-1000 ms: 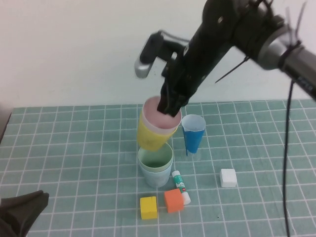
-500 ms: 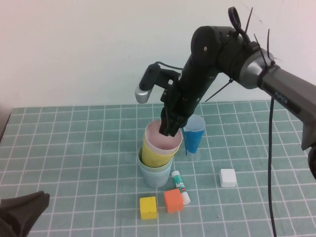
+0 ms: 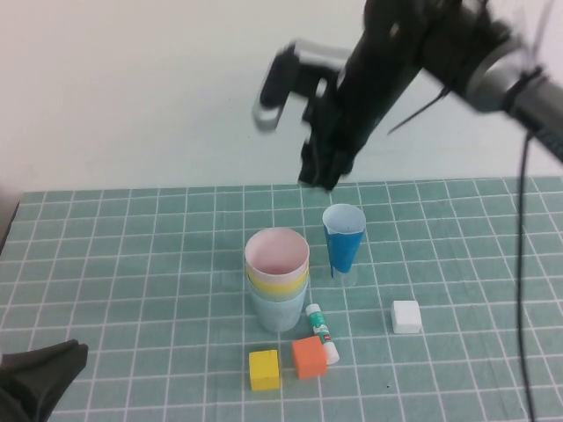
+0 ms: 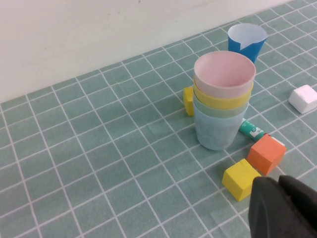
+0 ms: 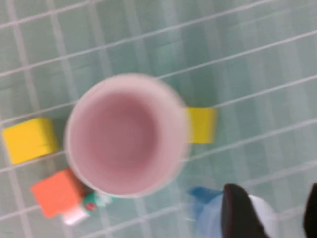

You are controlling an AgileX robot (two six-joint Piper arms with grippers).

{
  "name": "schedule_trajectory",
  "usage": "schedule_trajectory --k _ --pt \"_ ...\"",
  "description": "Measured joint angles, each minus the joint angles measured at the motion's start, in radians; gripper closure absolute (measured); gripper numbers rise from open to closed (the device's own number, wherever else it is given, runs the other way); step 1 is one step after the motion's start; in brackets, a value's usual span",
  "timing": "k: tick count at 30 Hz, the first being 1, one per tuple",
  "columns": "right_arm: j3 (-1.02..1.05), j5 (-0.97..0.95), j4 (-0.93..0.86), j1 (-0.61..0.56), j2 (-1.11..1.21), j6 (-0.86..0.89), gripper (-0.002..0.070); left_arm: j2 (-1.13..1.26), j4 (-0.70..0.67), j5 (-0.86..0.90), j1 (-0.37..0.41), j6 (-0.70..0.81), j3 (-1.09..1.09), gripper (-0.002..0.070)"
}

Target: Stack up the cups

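Right pincer (image 3: 318, 176) open above cups (image 3: 277, 280); left pincer (image 3: 40, 374) high

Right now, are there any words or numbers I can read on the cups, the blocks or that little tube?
None can be read.
Glue stick: green label with marks, too small and blurred to read.
Stacked cups, blue cup, yellow block, orange block, white block: plain, no writing.
Right gripper hangs above the mat; left gripper hangs high at the near left; neither shows any writing.
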Motion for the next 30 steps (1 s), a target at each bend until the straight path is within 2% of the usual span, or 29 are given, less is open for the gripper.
schedule_trajectory --k 6,9,14,18,24,30 --pt "-0.03 0.01 -0.15 -0.017 -0.201 0.041 0.0603 0.0 0.0 -0.015 0.0 0.0 0.0 0.0676" --pt "-0.034 0.012 -0.253 -0.018 -0.293 0.062 0.0655 -0.003 0.009 -0.019 0.0 0.0 0.0 0.0676" --pt "0.004 0.012 -0.359 -0.023 -0.445 0.07 0.0674 -0.049 0.042 -0.023 0.0 0.002 0.0 0.0676" --pt "0.13 0.012 -0.377 -0.023 -0.581 0.087 0.0676 -0.095 0.068 -0.039 0.0 0.004 0.016 0.0676" --pt "0.493 0.004 -0.378 -0.023 -0.82 0.159 0.0676 -0.193 0.068 -0.104 0.0 0.002 0.079 0.0676" --pt "0.971 -0.188 -0.378 -0.023 -1.121 0.279 0.0676 -0.274 0.068 -0.119 0.0 0.002 0.111 0.0676"
